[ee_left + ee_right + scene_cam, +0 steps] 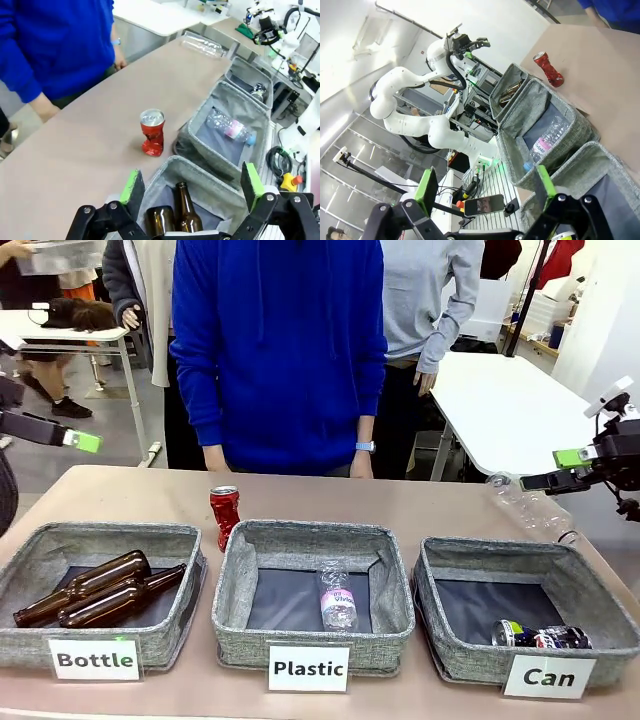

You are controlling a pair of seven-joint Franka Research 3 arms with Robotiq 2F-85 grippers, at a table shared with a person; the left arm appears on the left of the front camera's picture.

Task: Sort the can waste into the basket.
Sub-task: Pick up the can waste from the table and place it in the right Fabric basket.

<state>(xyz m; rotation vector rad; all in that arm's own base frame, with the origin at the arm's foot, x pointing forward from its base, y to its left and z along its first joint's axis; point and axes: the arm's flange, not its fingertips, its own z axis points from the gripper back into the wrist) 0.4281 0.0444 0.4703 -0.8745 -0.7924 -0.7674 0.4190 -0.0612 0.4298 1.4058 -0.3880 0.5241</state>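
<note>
1. Left gripper [192,184] and right gripper [486,184] are both wide open, nothing in either.
2. Red can [224,515] stands upright on the table [130,495], just behind the Plastic basket [300,533].
3. Dark can [540,636] is lying inside the Can basket [470,660].

Lower right in the front view, the dark can [540,636] lies partly hidden behind the near wall of the basket [460,662], its print too small to read. The top edge cuts off the person in blue [280,350] at the shoulders.
</note>
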